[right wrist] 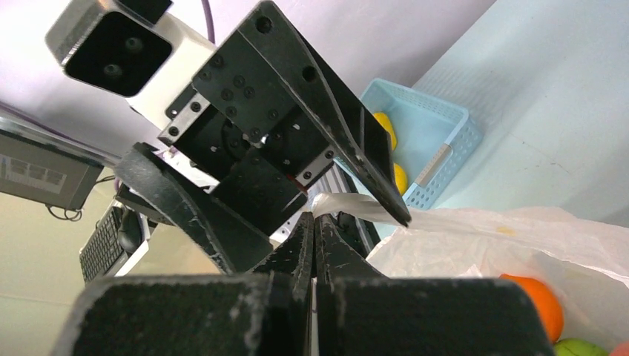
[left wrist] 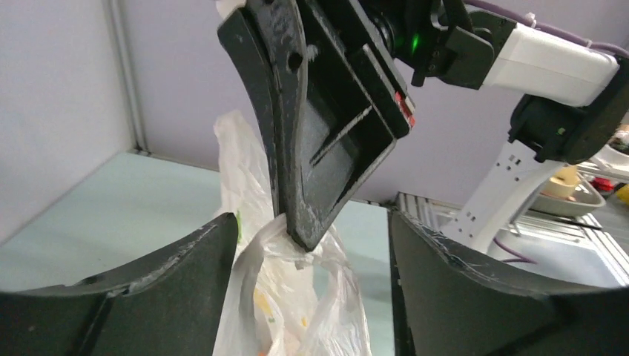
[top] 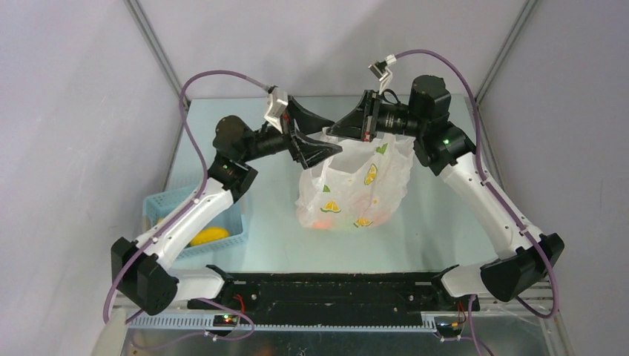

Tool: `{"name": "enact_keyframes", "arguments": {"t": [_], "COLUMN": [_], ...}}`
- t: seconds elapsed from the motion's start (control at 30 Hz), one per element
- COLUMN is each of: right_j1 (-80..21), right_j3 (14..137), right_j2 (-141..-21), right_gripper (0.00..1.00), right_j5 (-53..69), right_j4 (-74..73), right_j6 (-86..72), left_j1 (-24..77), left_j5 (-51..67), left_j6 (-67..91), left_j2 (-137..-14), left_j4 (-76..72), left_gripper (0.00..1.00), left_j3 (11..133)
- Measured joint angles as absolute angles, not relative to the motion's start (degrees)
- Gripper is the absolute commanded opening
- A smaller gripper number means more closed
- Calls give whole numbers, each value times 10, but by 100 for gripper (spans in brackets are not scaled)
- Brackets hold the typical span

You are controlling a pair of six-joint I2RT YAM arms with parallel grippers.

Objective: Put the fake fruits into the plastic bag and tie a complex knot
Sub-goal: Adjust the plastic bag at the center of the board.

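Leaves two yellow fruits (top: 209, 236) in the light blue basket (top: 222, 247) at far left. Spreads the left claw (top: 332, 139) wide around the bag's handle strip (left wrist: 256, 252), gripping nothing, seemingly ready to take it for tying. Rests the plastic bag (top: 356, 189) mid-tabletop (top: 426, 241), an orange fruit (right wrist: 535, 297) inside. Pinches that strip in the closed right claw (right wrist: 312, 226), holding it up taut.

The left arm (top: 185, 215) and right arm (top: 482, 193) leaned inward, wrists nearly meeting. The left gripper (top: 334, 138) stood spread wide. The right gripper (right wrist: 313, 222) poked between its fingers, jaws pressed flat together.
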State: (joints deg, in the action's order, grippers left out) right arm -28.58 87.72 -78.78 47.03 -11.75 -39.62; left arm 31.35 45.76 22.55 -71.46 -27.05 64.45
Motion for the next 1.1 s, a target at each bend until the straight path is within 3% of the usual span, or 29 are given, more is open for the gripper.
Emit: {"name": "enact_keyframes", "arguments": {"t": [0.23, 0.37, 0.6, 0.73, 1.0, 1.1], "right_j1": [-282, -281, -280, -278, -261, -255], "right_j3": [876, 874, 870, 868, 852, 851], "right_j2": [-787, -787, -787, -784, -756, -741], "right_gripper": [0, 0, 0, 11, 32, 44], "right_j5": [464, 463, 459, 458, 453, 454], "right_j4": [-118, -119, -122, -128, -119, -108], "right_j6": [-403, -405, -406, -410, -427, -430], "left_j1": [323, 331, 345, 347, 349, 350], "left_j5": [480, 482, 477, 465, 450, 447], "left_j6": [269, 276, 285, 286, 285, 285], "left_j2": [-723, -727, -740, -741, -741, -741], "left_j4": [-302, -306, -311, -314, -306, -296], "left_gripper": [66, 53, 16, 1, 0, 0], "left_j3": [606, 594, 588, 577, 552, 550]}}
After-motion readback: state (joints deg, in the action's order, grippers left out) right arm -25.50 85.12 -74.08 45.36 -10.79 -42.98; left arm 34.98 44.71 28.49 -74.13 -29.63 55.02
